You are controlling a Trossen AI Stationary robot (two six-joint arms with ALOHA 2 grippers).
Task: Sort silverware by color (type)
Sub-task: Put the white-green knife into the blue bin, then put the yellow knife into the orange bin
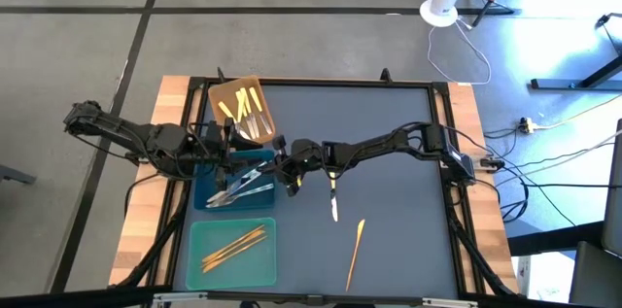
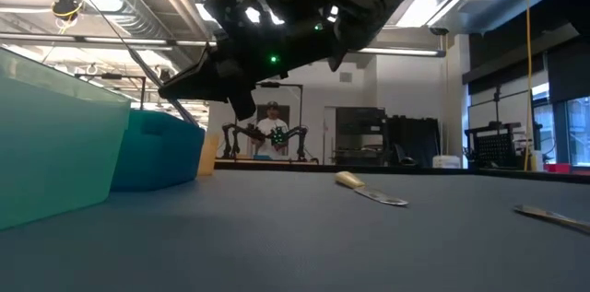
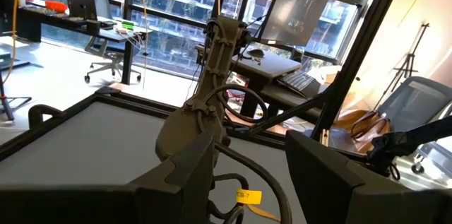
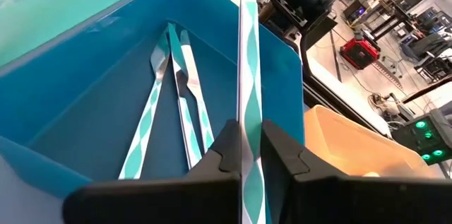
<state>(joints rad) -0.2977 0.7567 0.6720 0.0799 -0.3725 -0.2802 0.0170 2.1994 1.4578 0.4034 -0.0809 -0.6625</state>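
Silver utensil clamped between the right gripper fingers, held over the blue tray, where 3 like pieces already lie. Step in hand, by my reading: depositing silver; next move calls for lowering and releasing inside the tray walls. Left gripper idles beside it, fingers spread, empty; 2 utensils are on the mat.

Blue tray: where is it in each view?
High view: blue tray, left of centre, between the brown tray and the teal tray.
Low view: left, behind the teal tray.
Left wrist view: not in it.
Right wrist view: fills the picture's left.
Shared landmark: the teal tray.
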